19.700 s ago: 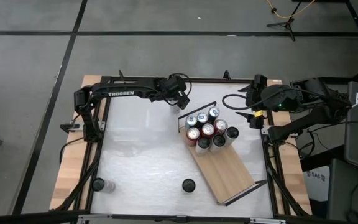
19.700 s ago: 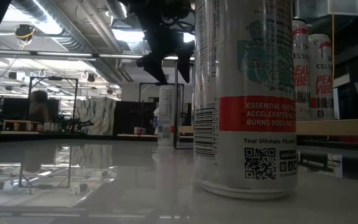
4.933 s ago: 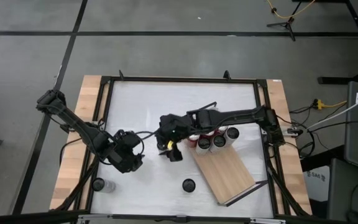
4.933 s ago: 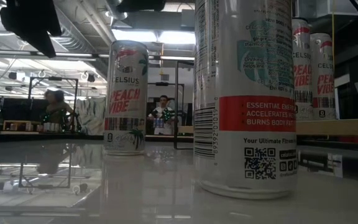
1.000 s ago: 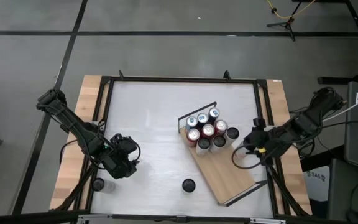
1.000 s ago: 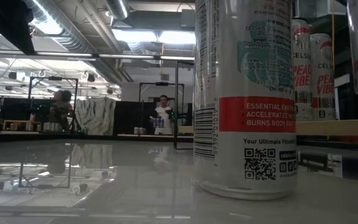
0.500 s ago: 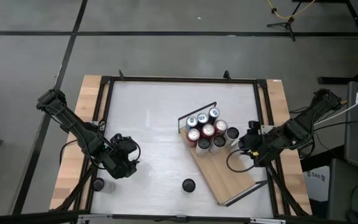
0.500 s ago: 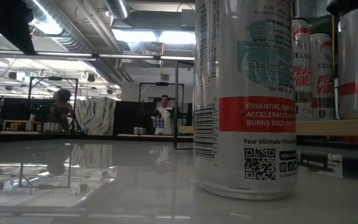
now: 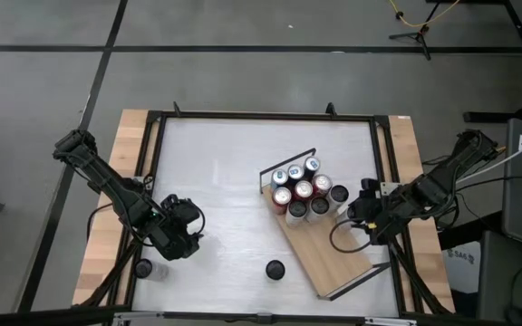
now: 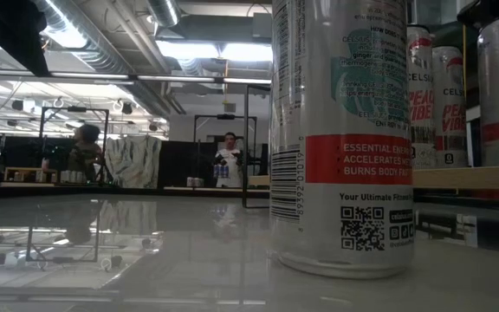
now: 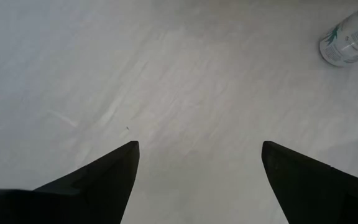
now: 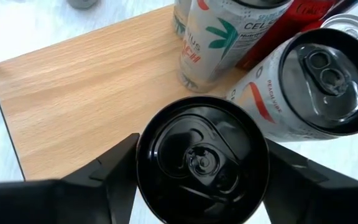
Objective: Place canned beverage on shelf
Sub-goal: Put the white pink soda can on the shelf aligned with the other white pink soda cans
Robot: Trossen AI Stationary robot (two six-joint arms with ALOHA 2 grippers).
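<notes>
The right wrist view shows the right gripper pinching a black-topped can over the shelf.

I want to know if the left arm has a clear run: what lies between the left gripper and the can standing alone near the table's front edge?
Nothing: in the high view only bare white tabletop separates the left gripper from the lone can.

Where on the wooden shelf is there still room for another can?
The shelf is bare from the can cluster down to its near wire rail. The far end is crowded with cans, packed touching. The right gripper holds a black-topped can beside that cluster, over the shelf's edge.
</notes>
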